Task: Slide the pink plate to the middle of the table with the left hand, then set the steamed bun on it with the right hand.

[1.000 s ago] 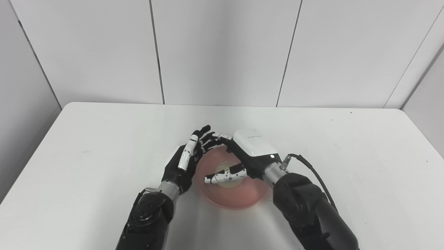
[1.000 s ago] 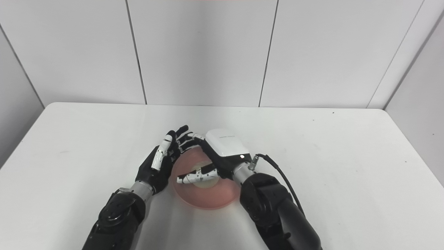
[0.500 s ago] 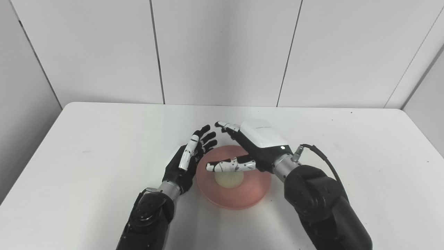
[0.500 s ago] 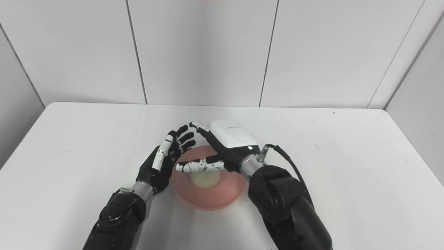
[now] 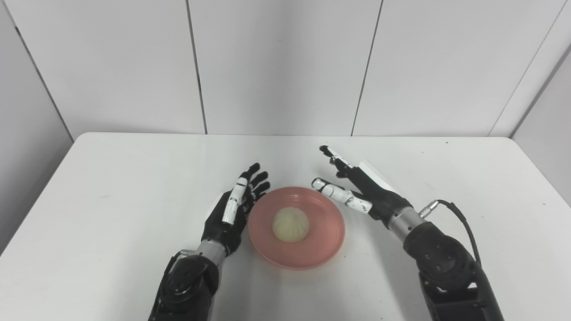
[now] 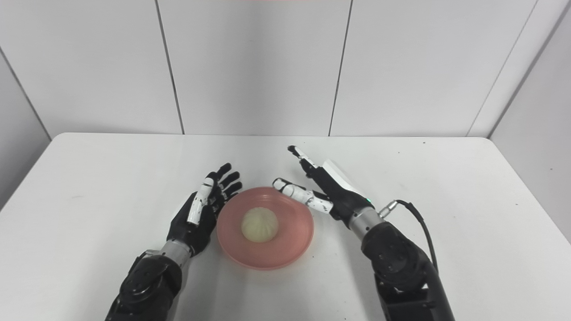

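Observation:
A pink plate [image 5: 321, 247] lies near the middle of the white table, towards the front. A pale steamed bun [image 5: 290, 225] sits at its centre, untouched. My left hand [image 5: 232, 209] stands edge-on just left of the plate's rim, open, fingers stretched forward and holding nothing. My right hand [image 5: 357, 189] hovers at the plate's far right edge, open, fingers spread and pointing up and left, with nothing in it. The same scene shows in the right eye view, with the bun [image 6: 260, 225] on the plate [image 6: 292, 252].
The white table [image 5: 111, 178] runs wide on both sides, with its back edge against grey wall panels. A black cable [image 5: 461, 220] loops from my right wrist.
My right hand has let go of the bun, opened, and drawn back up and to the right off the plate. The bun now lies uncovered on the plate. The left hand has barely moved.

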Robot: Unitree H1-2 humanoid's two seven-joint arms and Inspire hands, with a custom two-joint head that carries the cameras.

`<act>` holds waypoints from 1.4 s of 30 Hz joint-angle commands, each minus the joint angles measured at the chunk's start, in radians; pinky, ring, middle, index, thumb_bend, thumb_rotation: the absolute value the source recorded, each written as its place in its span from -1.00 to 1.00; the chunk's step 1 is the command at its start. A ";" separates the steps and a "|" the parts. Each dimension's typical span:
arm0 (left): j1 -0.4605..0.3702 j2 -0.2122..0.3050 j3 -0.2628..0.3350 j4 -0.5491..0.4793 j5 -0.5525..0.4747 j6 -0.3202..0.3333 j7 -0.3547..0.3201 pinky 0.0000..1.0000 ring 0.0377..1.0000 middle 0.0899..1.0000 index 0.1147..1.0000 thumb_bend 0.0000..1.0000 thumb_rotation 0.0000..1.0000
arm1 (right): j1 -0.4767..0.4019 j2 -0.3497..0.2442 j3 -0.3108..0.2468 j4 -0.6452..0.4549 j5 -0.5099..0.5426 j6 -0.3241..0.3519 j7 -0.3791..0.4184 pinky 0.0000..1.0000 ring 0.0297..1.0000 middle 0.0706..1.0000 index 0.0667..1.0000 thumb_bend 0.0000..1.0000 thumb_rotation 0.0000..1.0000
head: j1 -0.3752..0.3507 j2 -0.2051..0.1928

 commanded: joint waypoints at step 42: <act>0.166 0.022 -0.003 -0.064 0.134 -0.072 0.070 0.88 0.89 0.92 0.93 -0.30 1.00 | 0.245 0.192 -0.124 0.257 0.426 -0.300 -0.427 1.00 0.99 1.00 1.00 -0.55 1.00 | -0.002 -0.015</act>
